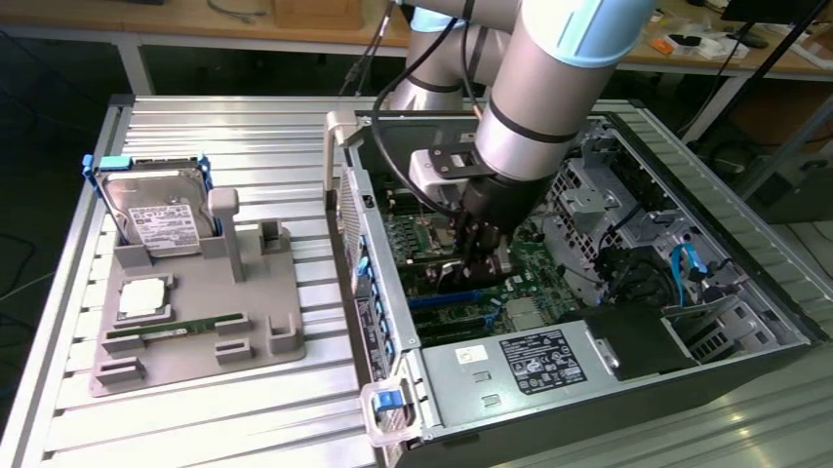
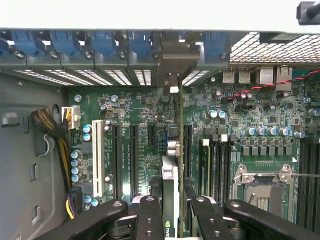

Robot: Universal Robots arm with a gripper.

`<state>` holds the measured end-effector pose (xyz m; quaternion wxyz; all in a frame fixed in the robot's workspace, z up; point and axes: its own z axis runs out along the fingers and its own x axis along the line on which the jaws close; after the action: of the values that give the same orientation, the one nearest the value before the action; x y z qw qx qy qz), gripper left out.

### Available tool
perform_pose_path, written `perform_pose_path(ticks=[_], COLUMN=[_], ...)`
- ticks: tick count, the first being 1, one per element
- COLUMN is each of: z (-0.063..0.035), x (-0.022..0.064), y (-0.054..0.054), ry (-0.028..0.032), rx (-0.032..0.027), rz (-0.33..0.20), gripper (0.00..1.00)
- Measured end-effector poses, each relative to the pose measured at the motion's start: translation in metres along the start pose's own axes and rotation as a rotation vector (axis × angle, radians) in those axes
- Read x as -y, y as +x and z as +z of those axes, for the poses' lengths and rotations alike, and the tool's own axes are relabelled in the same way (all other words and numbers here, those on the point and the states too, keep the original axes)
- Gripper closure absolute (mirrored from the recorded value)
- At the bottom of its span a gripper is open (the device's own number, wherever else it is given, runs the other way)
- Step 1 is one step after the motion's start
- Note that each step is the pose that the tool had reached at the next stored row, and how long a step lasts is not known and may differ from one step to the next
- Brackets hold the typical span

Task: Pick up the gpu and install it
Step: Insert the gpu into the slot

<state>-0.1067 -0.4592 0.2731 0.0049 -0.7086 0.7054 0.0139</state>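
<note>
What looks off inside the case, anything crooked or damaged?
Nothing stands out. The graphics card stands upright, held in the gripper, edge-on above the motherboard slots, with no visible tilt or damage. Whether it is seated I cannot tell.

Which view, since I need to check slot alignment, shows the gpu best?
The wrist view: the gpu is held edge-on in the gripper, over the slots of the motherboard. In the exterior view, the arm and gripper cover most of it inside the case.

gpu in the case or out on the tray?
In the case: gpu stands on edge in the gripper, over the motherboard slots. Seated: cannot tell.
</note>
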Motion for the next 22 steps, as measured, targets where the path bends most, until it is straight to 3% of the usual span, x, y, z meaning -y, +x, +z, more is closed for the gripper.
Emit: perform_pose_path(ticks=[22], z=[0.009], x=[0.0002], y=[0.0006], ry=[-0.0007], rx=[0.0364], rz=[-0.001], gripper=[0.73])
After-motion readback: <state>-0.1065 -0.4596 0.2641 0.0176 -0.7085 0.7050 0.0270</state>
